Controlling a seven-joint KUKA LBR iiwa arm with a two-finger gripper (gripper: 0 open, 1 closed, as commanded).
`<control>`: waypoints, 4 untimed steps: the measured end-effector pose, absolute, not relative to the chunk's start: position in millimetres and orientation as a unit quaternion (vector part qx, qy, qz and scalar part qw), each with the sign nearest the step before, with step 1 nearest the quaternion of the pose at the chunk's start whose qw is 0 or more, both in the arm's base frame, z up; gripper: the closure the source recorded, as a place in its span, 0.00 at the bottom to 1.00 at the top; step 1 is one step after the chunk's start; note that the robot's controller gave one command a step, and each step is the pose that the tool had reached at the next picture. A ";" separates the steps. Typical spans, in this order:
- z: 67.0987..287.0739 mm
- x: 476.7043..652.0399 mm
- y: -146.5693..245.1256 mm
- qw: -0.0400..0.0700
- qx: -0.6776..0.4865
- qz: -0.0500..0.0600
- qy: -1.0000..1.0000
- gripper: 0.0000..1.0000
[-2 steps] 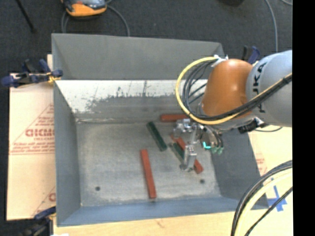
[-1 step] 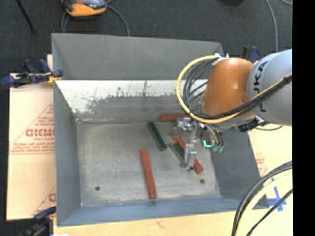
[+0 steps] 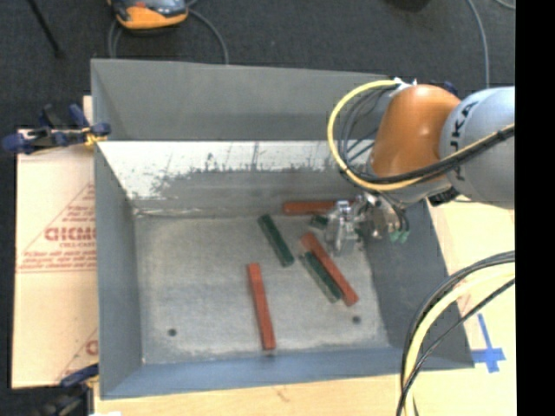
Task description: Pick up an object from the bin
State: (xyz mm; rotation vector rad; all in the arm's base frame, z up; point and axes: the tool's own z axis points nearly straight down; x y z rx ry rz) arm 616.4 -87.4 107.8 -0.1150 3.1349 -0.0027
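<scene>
– Toward the left of the grey bin (image 3: 117,258), what lies on the floor?

– Bare metal at first. Then a long red stick (image 3: 261,307), near the front wall and nearly upright in the view. Up and to its right lies a dark green stick (image 3: 277,239), tilted, apart from it.

– And further right?

– An orange-red stick (image 3: 307,207) lies flat along the foot of the back wall. Below it, a second green stick (image 3: 319,276) and a red-brown stick (image 3: 333,273) lie side by side, touching, slanting down to the right.

– Where is the gripper (image 3: 345,228)?

– Low in the bin, just right of the orange-red stick's end and above the upper end of that slanted pair. Whether it is released or clenched, I cannot tell. The arm's orange cover (image 3: 412,137) rises behind it.
</scene>
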 end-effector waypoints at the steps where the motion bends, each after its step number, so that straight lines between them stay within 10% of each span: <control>1: 108.0 616.6 -87.3 0.003 -0.037 -0.001 0.999 0.00; 4: 89.1 633.5 -87.1 0.003 -0.004 0.000 1.000 0.00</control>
